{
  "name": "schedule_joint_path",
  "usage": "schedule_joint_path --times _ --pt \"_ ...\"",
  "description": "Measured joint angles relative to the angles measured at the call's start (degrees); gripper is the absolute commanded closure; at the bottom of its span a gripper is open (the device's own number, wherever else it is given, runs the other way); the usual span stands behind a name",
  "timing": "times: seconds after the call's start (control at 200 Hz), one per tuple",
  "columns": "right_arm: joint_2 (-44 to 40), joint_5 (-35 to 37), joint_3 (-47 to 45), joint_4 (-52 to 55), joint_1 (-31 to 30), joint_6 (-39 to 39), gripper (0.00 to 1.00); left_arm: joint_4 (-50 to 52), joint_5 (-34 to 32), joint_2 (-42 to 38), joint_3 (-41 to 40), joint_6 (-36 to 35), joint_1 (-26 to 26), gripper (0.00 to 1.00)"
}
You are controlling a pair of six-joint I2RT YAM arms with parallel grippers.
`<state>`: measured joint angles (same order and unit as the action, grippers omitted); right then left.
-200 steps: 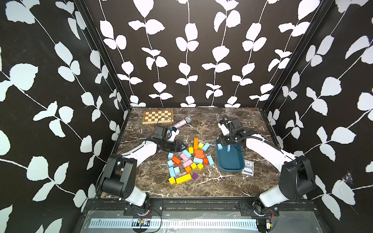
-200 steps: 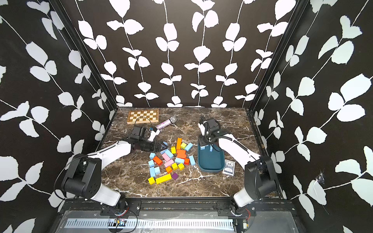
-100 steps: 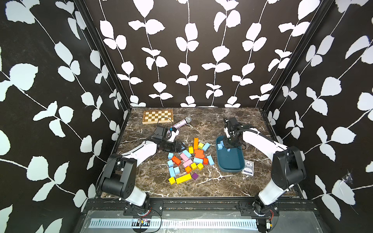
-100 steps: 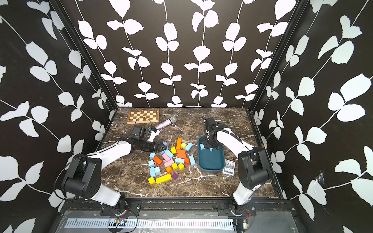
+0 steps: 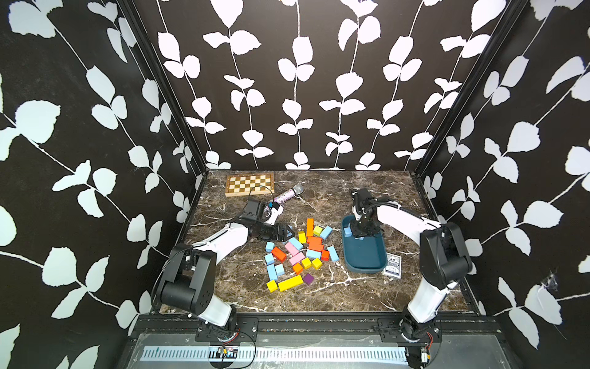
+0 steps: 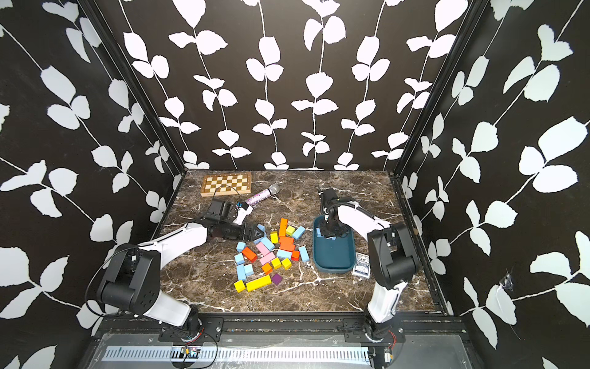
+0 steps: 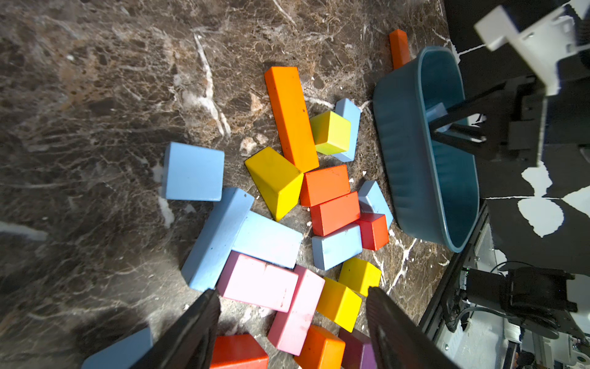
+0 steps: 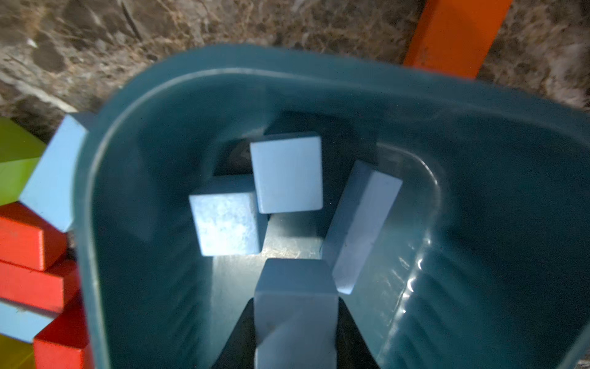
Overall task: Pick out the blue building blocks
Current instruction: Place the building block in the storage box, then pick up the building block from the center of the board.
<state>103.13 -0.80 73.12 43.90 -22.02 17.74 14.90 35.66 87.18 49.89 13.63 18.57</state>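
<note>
Several blue building blocks (image 5: 333, 253) lie mixed into a pile of coloured blocks at the table's middle. In the left wrist view they show as cubes (image 7: 193, 171) and bars (image 7: 217, 239). My left gripper (image 5: 289, 233) hovers open at the pile's far-left edge, with pink blocks between its fingers (image 7: 292, 295) in its own view. My right gripper (image 5: 360, 234) reaches down into the far end of the dark teal tray (image 5: 364, 265). It is shut (image 8: 295, 322) on a blue block (image 8: 295, 287). Three more blue blocks (image 8: 287, 172) lie on the tray's floor.
Pink, yellow, orange, red and purple blocks crowd the pile, with a long orange bar (image 5: 309, 226) at its far side. A chessboard (image 5: 249, 184) and a glittery microphone (image 5: 287, 195) lie at the back left. A card deck (image 5: 392, 264) sits right of the tray.
My right arm has brought its blue block over the tray's far end and lowered it inside. The left arm has stayed put, still open.
</note>
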Motion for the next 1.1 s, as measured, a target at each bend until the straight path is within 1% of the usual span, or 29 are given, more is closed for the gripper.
schedule_joint_path --times 0.03,0.14,0.235,0.42,0.56,0.655,0.73,0.895,0.99,1.1 --pt "0.4 0.1 0.0 -0.3 0.0 0.0 0.72 0.0 0.0 0.0 0.0 0.0 0.0 0.26" --pt "0.8 0.4 0.0 -1.2 0.0 0.1 0.71 0.0 0.0 0.0 0.0 -0.2 0.0 0.26" --pt "0.7 0.4 0.0 -2.3 0.0 0.3 0.62 0.0 -0.2 0.0 0.0 -0.4 0.0 0.26" --pt "0.6 1.4 0.0 -3.0 0.0 0.7 0.55 0.6 -1.0 -0.7 0.0 -1.5 0.0 0.26" --pt "-1.2 2.5 0.0 -3.0 -0.2 1.2 0.55 1.7 -2.4 -1.6 0.0 -2.8 0.0 0.26" --pt "-3.8 2.9 0.0 -3.7 -0.7 1.4 0.55 2.0 -3.2 -1.8 0.0 -3.8 0.0 0.27" --pt "-6.6 3.1 -0.2 -5.2 -2.4 1.6 0.55 2.5 -3.7 -1.8 0.0 -4.8 0.0 0.27" --pt "-11.1 2.8 -0.7 -10.9 -8.7 2.7 0.55 5.8 -5.6 -1.8 2.8 -8.5 0.0 0.28" --pt "-11.8 1.8 -1.8 -14.6 -12.0 3.8 0.55 7.3 -6.8 -1.6 5.7 -11.9 0.0 0.29" --pt "-11.6 1.0 -2.4 -17.5 -14.8 4.6 0.55 9.5 -7.9 -1.2 8.4 -17.6 0.0 0.32"
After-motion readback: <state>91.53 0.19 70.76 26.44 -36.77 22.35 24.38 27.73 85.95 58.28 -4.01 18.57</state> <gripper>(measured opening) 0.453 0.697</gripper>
